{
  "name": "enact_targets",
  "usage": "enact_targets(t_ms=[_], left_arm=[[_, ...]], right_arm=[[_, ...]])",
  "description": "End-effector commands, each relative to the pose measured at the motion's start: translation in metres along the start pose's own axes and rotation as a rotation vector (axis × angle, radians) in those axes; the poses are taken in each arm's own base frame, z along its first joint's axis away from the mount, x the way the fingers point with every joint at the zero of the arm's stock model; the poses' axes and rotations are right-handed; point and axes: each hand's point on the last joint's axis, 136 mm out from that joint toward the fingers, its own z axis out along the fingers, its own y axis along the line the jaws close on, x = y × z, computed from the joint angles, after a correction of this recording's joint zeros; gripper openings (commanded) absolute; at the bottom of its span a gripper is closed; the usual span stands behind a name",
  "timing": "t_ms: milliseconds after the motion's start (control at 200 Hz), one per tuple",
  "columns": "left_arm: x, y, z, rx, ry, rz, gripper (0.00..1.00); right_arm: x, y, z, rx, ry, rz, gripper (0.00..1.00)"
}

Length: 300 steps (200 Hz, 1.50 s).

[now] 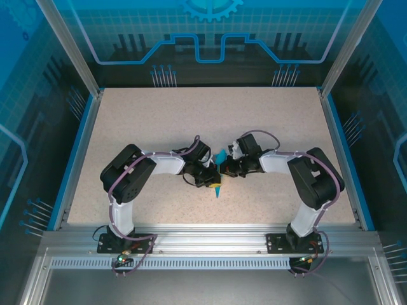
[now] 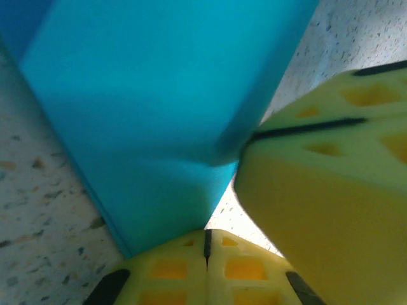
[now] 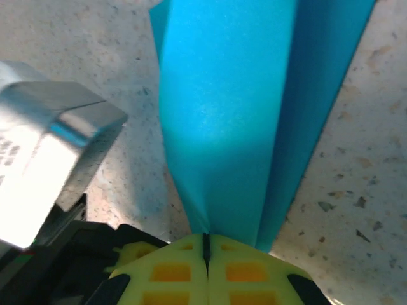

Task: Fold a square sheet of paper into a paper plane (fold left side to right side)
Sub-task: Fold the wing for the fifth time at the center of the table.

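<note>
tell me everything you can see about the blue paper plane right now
The paper plane is smooth, plain teal-blue paper, folded into a narrow dart of layered flaps with sharp creases. Its pointed tip faces the arm bases. It sits mid-table on the speckled table, between the two arms. The shut yellow fingers of the left gripper and of the right gripper each pinch it near its middle.

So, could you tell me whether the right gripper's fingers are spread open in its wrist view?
No, the right gripper is shut tight on the middle of the teal paper plane.
</note>
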Motion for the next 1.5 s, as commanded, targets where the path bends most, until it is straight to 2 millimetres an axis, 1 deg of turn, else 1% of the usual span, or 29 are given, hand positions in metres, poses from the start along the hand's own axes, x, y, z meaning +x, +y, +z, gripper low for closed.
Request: enact_targets(t_ms=[0, 40, 50, 70, 325, 545, 645, 890, 1135, 1291, 1496], left_arm=[[0.026, 0.056, 0.016, -0.191, 0.076, -0.117, 0.00], [0.026, 0.056, 0.016, -0.192, 0.075, -0.117, 0.00], [0.027, 0.056, 0.016, -0.192, 0.077, -0.116, 0.00], [0.026, 0.056, 0.016, -0.193, 0.075, -0.116, 0.00], [0.027, 0.056, 0.017, -0.194, 0.077, -0.119, 0.00], [0.028, 0.058, 0.017, -0.198, 0.080, -0.120, 0.00], [0.028, 0.058, 0.016, -0.198, 0.079, -0.122, 0.00], [0.029, 0.059, 0.017, -0.199, 0.083, -0.125, 0.00], [0.030, 0.059, 0.017, -0.200, 0.085, -0.124, 0.00], [0.031, 0.060, 0.018, -0.202, 0.087, -0.125, 0.00], [0.030, 0.059, 0.018, -0.201, 0.086, -0.127, 0.00]], right_arm=[[-0.006, 0.008, 0.007, -0.003, -0.001, -0.019, 0.06], [-0.004, 0.002, 0.009, 0.015, 0.008, -0.017, 0.06], [-0.009, 0.008, 0.008, 0.011, -0.002, -0.029, 0.06], [-0.012, 0.009, 0.008, 0.016, -0.006, -0.035, 0.05], [-0.012, -0.014, 0.014, 0.129, 0.015, -0.054, 0.05], [-0.014, -0.030, 0.016, 0.192, 0.018, -0.067, 0.05], [-0.021, -0.033, 0.015, 0.182, -0.001, -0.065, 0.05], [-0.050, -0.026, 0.006, 0.159, -0.049, -0.083, 0.05], [-0.073, -0.033, 0.004, 0.162, -0.073, -0.069, 0.05], [-0.083, -0.039, 0.002, 0.168, -0.083, -0.059, 0.05], [-0.096, -0.040, -0.002, 0.154, -0.103, -0.057, 0.05]])
